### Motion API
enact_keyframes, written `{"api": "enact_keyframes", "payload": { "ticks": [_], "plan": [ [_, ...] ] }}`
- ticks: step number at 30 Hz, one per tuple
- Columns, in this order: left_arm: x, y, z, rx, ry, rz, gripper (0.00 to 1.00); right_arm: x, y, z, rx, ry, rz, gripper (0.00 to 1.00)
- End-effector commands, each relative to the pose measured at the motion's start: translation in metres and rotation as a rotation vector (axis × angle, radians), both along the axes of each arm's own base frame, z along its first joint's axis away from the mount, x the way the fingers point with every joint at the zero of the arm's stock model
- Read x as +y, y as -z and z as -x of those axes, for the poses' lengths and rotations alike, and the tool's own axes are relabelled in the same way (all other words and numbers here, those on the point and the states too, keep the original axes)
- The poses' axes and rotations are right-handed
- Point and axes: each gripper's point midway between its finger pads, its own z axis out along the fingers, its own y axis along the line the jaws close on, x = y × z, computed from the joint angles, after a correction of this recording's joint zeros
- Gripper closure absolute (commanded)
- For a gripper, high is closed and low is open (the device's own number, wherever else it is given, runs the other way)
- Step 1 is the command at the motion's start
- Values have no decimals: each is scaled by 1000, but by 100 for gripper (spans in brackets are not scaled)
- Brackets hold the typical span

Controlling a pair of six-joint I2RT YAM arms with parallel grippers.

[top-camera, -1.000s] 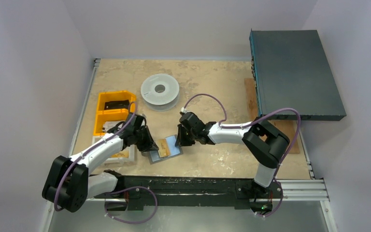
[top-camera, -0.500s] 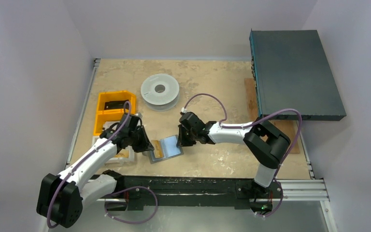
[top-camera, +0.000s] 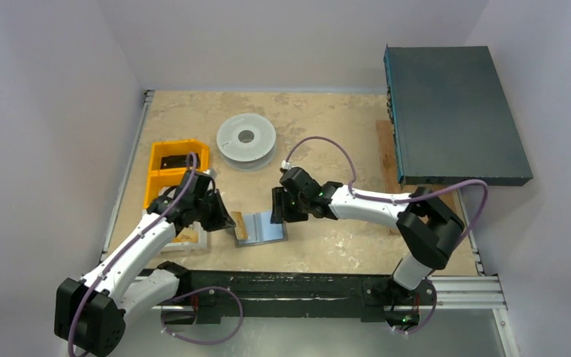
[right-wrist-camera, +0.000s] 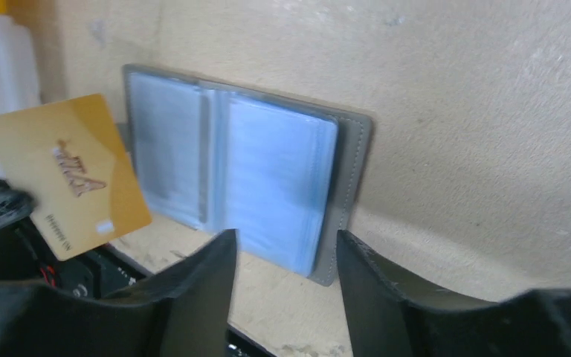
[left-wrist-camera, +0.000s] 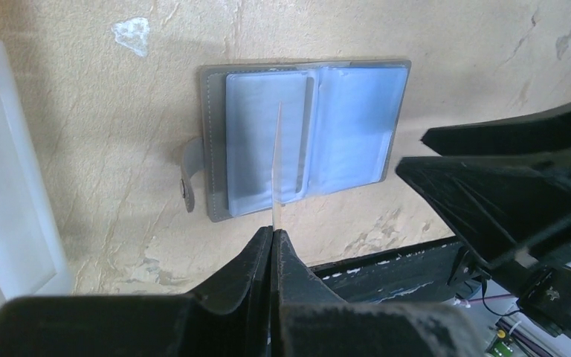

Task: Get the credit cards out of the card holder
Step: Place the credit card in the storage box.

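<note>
The slate-grey card holder (top-camera: 264,229) lies open on the table, its clear blue sleeves facing up (left-wrist-camera: 342,126) (right-wrist-camera: 268,178). My left gripper (top-camera: 227,222) is shut on a gold credit card (top-camera: 239,226), held just left of and above the holder, clear of its sleeves. That card shows edge-on in the left wrist view (left-wrist-camera: 276,163) above the shut fingertips of the left gripper (left-wrist-camera: 273,232), and face-on in the right wrist view (right-wrist-camera: 67,175). My right gripper (top-camera: 276,212) (right-wrist-camera: 282,238) stands open over the holder's right edge, holding nothing.
Yellow bins (top-camera: 175,167) and a white tray (top-camera: 192,239) sit to the left of the left gripper. A pale grey spool (top-camera: 246,140) lies behind the holder. A dark box (top-camera: 453,111) stands at the back right. The black mounting rail (top-camera: 290,286) runs along the near edge.
The right gripper has opened and let go of the holder's right edge. The left gripper has drawn the gold card leftward, out of the holder. The holder now lies flatter.
</note>
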Motion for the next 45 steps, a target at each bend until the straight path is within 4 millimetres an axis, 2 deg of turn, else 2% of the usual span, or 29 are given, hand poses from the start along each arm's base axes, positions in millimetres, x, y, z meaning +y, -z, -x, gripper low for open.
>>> {"api": "enact_keyframes", "payload": {
  "ticks": [1, 5, 8, 14, 20, 24, 31, 35, 43, 45],
  "plan": [
    [3, -18, -7, -45, -7, -10, 100, 12, -52, -16, -108, -11, -89, 41],
    [8, -27, -7, -54, -36, -25, 100, 13, -58, -15, -121, -27, -99, 18],
    [16, -37, -6, -63, -63, -48, 100, 12, -60, -15, -130, -38, -99, 13],
    [39, -53, -1, -68, -143, -116, 100, 9, -63, -16, -157, -59, -96, 11],
    [80, -71, 8, -67, -290, -210, 100, 9, -60, -17, -153, -83, -110, 11],
    [107, -75, 14, -31, -387, -276, 100, 7, -56, -16, -154, -98, -107, 11],
    [149, -63, 20, 43, -595, -350, 100, 3, -49, -17, -145, -124, -98, 12],
    [164, -56, 24, 64, -699, -379, 100, 1, -47, -17, -142, -136, -96, 12],
    [169, -41, 26, 117, -784, -373, 100, -3, -43, -19, -137, -140, -92, 12],
    [171, -39, 28, 120, -804, -379, 93, -4, -42, -19, -136, -140, -92, 12]
  ]
}}
